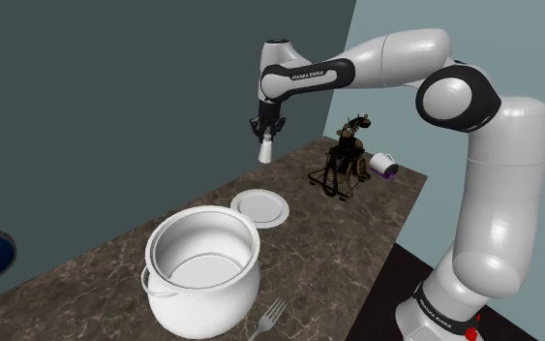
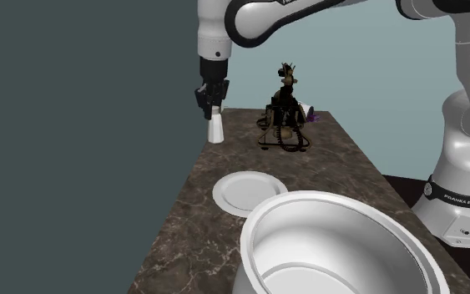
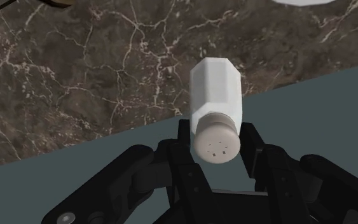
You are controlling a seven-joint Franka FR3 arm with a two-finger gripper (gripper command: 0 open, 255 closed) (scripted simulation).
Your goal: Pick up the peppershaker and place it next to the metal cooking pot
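With the jaws clamped on the top of the white peppershaker (image 1: pixel 267 148), which hangs upright over the bench's (image 1: pixel 86 276) far edge, well apart from the white pot (image 1: pixel 202 295), carry it level and set it just beside the pot's wall, clear of the plate (image 1: pixel 259 207).

The brand name "FRANKA EMIKA" is legible on the arm's dark wrist link (image 1: pixel 306 73) and on its white base (image 2: pixel 456 199); no other text can be read.

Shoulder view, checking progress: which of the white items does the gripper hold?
The small white faceted shaker, clasped by the black gripper; the big white pot and flat white plate sit apart on the marbled counter.
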